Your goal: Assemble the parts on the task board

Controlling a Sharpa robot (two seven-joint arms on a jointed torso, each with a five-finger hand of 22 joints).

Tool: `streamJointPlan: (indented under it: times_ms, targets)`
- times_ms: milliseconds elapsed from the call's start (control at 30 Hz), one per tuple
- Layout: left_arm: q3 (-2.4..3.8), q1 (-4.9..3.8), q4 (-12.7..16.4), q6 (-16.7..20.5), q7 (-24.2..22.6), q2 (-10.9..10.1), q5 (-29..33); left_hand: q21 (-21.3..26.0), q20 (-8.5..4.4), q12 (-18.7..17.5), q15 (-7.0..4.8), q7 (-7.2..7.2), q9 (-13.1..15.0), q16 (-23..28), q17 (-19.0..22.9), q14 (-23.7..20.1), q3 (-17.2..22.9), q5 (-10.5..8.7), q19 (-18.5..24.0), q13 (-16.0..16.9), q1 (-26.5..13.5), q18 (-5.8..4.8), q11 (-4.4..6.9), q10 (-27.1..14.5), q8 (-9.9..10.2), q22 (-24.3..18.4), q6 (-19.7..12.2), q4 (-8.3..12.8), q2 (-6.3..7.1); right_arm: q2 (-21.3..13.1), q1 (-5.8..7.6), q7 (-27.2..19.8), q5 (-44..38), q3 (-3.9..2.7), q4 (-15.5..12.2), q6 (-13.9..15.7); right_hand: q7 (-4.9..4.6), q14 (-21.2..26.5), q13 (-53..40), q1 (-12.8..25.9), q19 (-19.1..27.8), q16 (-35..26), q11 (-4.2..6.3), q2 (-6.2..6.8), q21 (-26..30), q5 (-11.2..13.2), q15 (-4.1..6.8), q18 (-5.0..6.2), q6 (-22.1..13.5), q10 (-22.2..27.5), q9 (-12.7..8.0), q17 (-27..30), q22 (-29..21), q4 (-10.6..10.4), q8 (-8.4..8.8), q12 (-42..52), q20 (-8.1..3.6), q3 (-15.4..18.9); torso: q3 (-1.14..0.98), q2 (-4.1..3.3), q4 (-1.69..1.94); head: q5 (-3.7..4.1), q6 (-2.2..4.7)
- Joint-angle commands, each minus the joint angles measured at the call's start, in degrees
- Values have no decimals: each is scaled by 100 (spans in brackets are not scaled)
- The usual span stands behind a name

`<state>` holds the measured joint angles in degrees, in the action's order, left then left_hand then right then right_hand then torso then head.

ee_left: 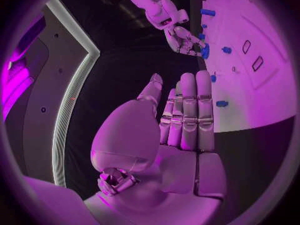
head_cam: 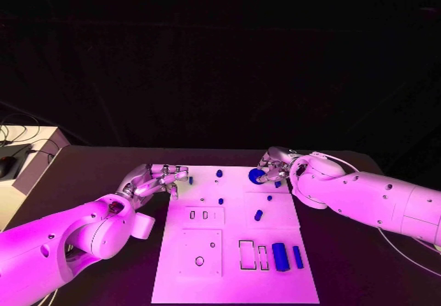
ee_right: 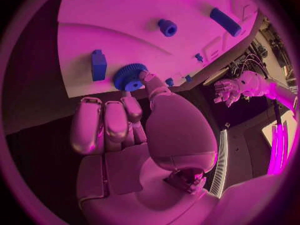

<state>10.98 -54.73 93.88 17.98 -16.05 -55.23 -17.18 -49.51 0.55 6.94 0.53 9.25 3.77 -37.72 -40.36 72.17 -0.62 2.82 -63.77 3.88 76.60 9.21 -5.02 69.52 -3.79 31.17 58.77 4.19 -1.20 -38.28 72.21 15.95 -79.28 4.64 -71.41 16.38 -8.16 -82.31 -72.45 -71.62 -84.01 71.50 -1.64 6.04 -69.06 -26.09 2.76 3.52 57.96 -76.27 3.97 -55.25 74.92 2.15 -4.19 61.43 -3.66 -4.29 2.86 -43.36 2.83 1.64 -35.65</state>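
Centrally, task board (head_cam: 197,280): white plate on the black table (head_cam: 358,268).
Right hand (head_cam: 273,167): at the board's far right corner, thumb tip touching a blue gear (ee_right: 130,77); whether it grips the gear cannot be told.
Left hand (head_cam: 158,180): at the board's far left edge, fingers straight and together, holding nothing.
Blue bars (head_cam: 280,256): lying near the board's near right corner.
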Motion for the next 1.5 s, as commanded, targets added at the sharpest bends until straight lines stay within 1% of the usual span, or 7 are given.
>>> streamJointPlan:
  times_ms: [33,300,533,667,900,1133,1500]
  targets:
    - [3,1,11,-123,-22,9,-21,34,-1,2,9,-4,6,12,7,-1,4,5,-58,-7,-6,79,3,-33,-22,1,-23,18,-39,6,-13,-63,74,8,13,-250,-19,-10,-6,4,-95,3,25,-68,12,-130,15,19,37,13,-1,10,962,58,21,-43,13,-4,1,-1,3,2,-8]
    - [3,1,8,-127,-18,5,-21,35,-1,1,10,-3,6,13,8,-2,3,5,-58,-8,-16,78,3,-34,-22,1,-24,10,-45,8,-14,-118,141,11,25,-307,-7,-10,-13,126,-86,-12,44,-263,31,-545,34,15,120,24,-7,22,957,172,30,-62,-4,-110,-1,-4,-3,-1,6]
    - [3,1,5,-133,-19,5,-21,35,-1,1,10,-3,6,13,8,-2,3,5,-58,-8,-16,78,3,-34,-22,1,-24,10,-45,-4,-14,-213,165,11,-12,28,5,-10,-16,240,-88,-30,63,-366,15,-697,53,6,194,26,-10,25,961,468,33,-100,-25,-380,-2,0,-3,-5,17]
    - [3,2,4,-132,-20,5,-21,35,-1,1,10,-3,6,13,8,-2,3,5,-58,-8,-16,78,3,-34,-22,1,-24,10,-45,-33,-14,-262,154,11,-80,247,6,-11,-5,297,-89,-38,60,-397,10,-475,52,3,190,21,-10,30,962,497,35,-125,-27,-410,-2,-2,-4,-14,23]
    - [3,2,-1,-131,-23,5,-21,43,0,0,10,1,6,15,10,-3,7,5,-58,-7,-9,78,1,-37,-21,5,-29,11,-43,-114,-11,-305,-59,10,-301,638,18,-5,27,308,-79,-66,63,-368,42,-369,57,6,218,32,-9,58,954,510,33,-186,-29,-362,-3,3,-12,-17,26]
    - [3,4,-25,-123,-38,19,-21,43,-1,0,11,6,5,15,10,-3,6,5,-60,-7,-9,78,0,-37,-20,6,-31,11,-43,-233,-6,-358,-611,9,-772,1119,26,-12,14,301,-94,-68,66,-335,-10,-324,63,-5,233,-4,-8,54,968,513,32,-163,-33,-327,-6,11,-9,-13,67]
    - [2,7,-54,-126,-45,50,-21,45,-1,1,10,4,6,13,9,-2,11,5,-62,-8,-4,79,0,-36,-23,8,-28,14,-45,-68,-14,-262,-1240,47,-1196,1277,41,-13,5,283,-106,-65,73,-307,-54,-283,73,-14,255,-27,-10,50,979,512,37,-165,-42,-311,0,1,-7,-56,88]
